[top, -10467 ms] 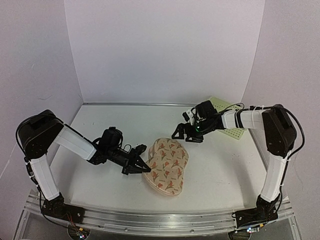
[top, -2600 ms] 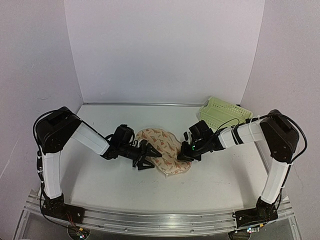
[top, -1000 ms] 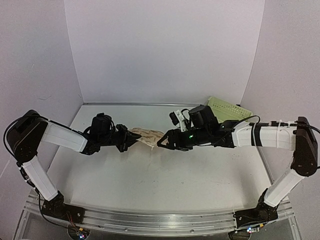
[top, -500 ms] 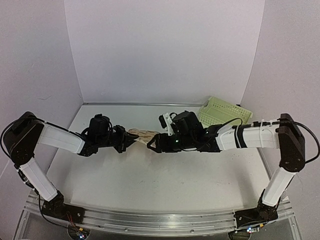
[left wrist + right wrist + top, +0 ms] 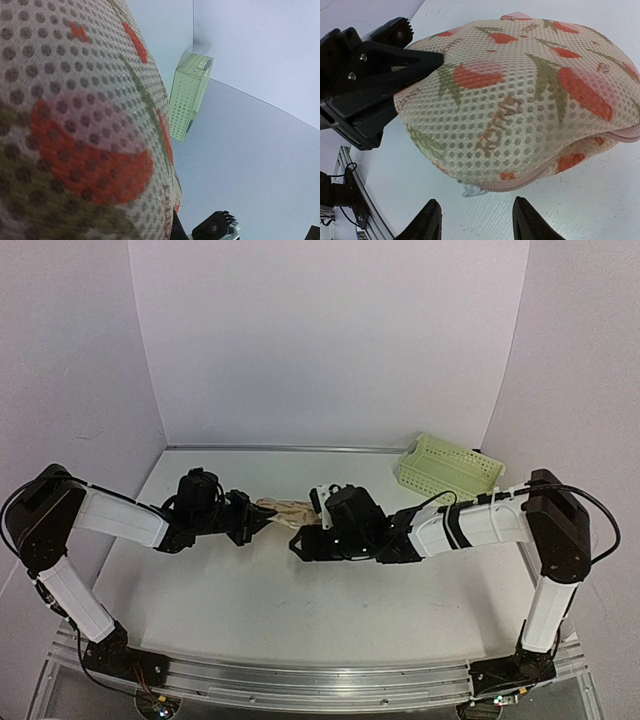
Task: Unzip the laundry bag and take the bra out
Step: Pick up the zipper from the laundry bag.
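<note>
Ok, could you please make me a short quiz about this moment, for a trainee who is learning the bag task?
1. True or false: the left gripper is shut on the laundry bag.
2. The right gripper is: A) open, close to the zip rim; B) shut on the fabric; C) out of view.
3. What colour is the basket?
Key: 1 true; 2 A; 3 pale green.

Both arms reach inward, left tool (image 5: 263, 523) clamped (right tool (image 5: 478, 219) parted).
</note>
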